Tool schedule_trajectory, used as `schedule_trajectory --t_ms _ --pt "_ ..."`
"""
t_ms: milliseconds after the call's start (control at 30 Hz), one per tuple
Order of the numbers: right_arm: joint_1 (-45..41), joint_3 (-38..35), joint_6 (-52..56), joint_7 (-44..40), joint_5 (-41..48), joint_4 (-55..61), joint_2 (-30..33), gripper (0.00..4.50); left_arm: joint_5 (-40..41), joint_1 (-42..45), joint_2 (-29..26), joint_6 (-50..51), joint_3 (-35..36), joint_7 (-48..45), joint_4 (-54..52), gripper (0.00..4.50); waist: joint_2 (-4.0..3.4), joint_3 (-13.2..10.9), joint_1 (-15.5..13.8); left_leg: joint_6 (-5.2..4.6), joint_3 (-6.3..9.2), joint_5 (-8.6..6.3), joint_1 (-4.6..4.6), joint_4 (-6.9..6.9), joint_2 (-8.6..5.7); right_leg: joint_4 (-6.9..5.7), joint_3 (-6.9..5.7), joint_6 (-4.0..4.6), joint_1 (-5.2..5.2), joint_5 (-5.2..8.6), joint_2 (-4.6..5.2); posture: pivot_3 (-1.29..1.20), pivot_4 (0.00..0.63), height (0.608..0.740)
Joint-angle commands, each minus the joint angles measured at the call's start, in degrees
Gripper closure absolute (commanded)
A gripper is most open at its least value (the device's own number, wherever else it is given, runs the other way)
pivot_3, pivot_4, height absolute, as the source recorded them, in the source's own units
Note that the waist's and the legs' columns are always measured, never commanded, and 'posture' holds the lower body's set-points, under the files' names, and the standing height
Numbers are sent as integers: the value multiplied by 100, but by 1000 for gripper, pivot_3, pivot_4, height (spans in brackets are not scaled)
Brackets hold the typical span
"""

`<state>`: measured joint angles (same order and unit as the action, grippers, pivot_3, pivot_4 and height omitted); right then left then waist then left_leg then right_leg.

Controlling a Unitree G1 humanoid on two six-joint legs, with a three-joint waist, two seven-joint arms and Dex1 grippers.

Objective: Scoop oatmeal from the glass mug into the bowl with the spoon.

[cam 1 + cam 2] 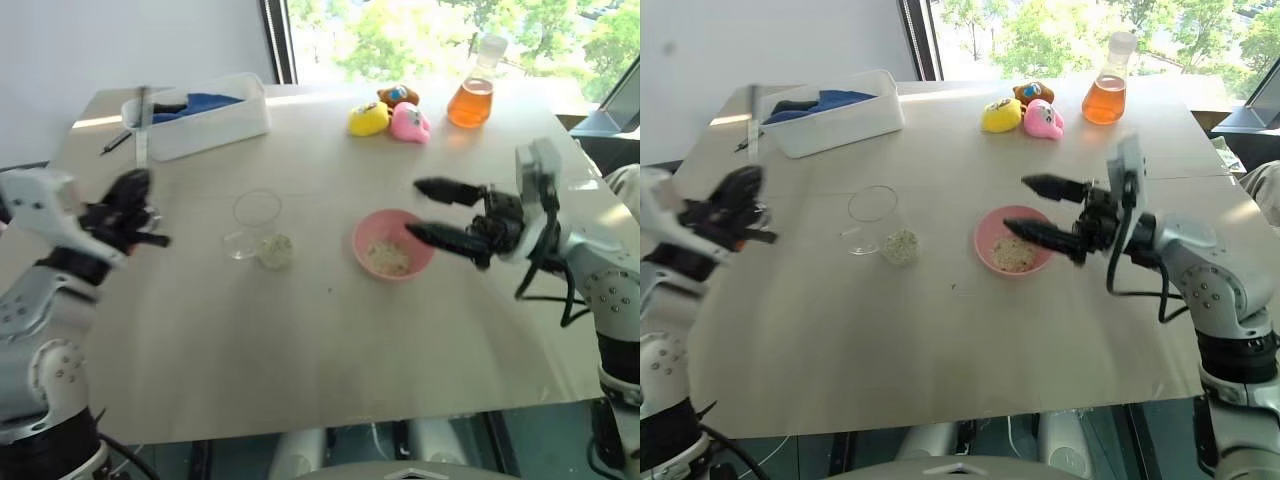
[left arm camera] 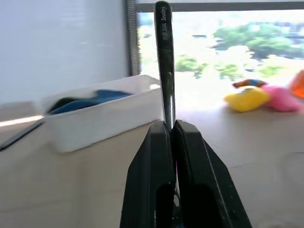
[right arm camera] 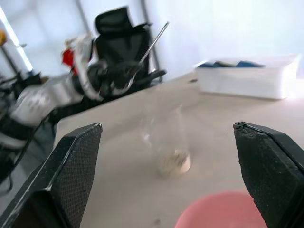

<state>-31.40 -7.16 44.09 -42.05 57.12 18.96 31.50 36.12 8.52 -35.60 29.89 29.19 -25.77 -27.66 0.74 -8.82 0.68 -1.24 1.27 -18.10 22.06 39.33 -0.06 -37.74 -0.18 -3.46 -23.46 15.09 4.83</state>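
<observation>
The glass mug (image 1: 258, 228) stands mid-table with a little oatmeal (image 1: 276, 250) in its bottom. To its right sits the pink bowl (image 1: 392, 245), holding more oatmeal (image 1: 388, 257). My left gripper (image 1: 135, 212) hovers left of the mug, shut on the silver spoon (image 1: 143, 125), whose thin handle (image 2: 165, 71) rises straight out of the black fingers (image 2: 190, 156). My right gripper (image 1: 413, 208) hangs open over the bowl's right side, pointing toward the mug (image 3: 166, 137), with nothing between its fingers (image 3: 71, 166).
A white tub (image 1: 200, 118) with blue cloth stands at the back left. Soft toys (image 1: 390, 118) and a flask of orange liquid (image 1: 472, 95) stand at the back right. Bare tabletop (image 1: 300, 350) spreads in front of mug and bowl.
</observation>
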Motion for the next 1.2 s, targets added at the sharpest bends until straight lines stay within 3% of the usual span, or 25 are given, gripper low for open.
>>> schedule_trajectory --t_ms 33,133,300,433,733,967,1200 --pt "-481 -254 475 1168 562 59 -298 0 66 498 -170 49 -627 -116 -511 4452 -1 0 3 0 0 0 0 0 -1 -1 1 0 -1 0 -7 0 150 740" --pt "-998 -275 991 2463 1123 42 -685 0 77 1029 -223 154 -1293 -307 -618 4452 -3 -1 17 3 -1 3 1 0 0 -7 2 0 -4 0 -17 0 150 740" --pt "-1441 -314 1549 3832 1692 -394 -1047 0 223 1427 -156 263 -2021 -624 -818 4452 -4 -2 32 3 -6 4 2 0 -6 -11 6 0 -10 0 -21 0 150 740" --pt "-1623 -321 1616 4403 1835 -528 -1270 0 235 1392 -135 257 -2302 -829 -854 4452 -8 -5 42 3 -7 4 2 0 -21 -13 9 0 -11 0 -24 0 150 740" --pt "-1705 -351 1830 4534 2796 -465 -1245 0 -7 1376 -198 181 -2498 -1026 -743 4452 -10 -6 53 2 -7 5 3 2 -21 -13 9 0 -12 1 -28 0 150 740" --pt "-1447 -259 1751 4341 2210 -649 -768 0 -94 1445 -112 98 -2389 -1018 -614 4452 -10 -6 43 1 -7 4 4 2 -21 -12 10 -1 -11 1 -30 0 150 740" --pt "-1368 -425 1889 3688 2459 -580 -444 0 -222 1418 -81 81 -2454 -1028 -537 4452 -10 -6 44 1 -9 4 4 2 -19 -12 13 0 -12 1 -31 0 150 740"
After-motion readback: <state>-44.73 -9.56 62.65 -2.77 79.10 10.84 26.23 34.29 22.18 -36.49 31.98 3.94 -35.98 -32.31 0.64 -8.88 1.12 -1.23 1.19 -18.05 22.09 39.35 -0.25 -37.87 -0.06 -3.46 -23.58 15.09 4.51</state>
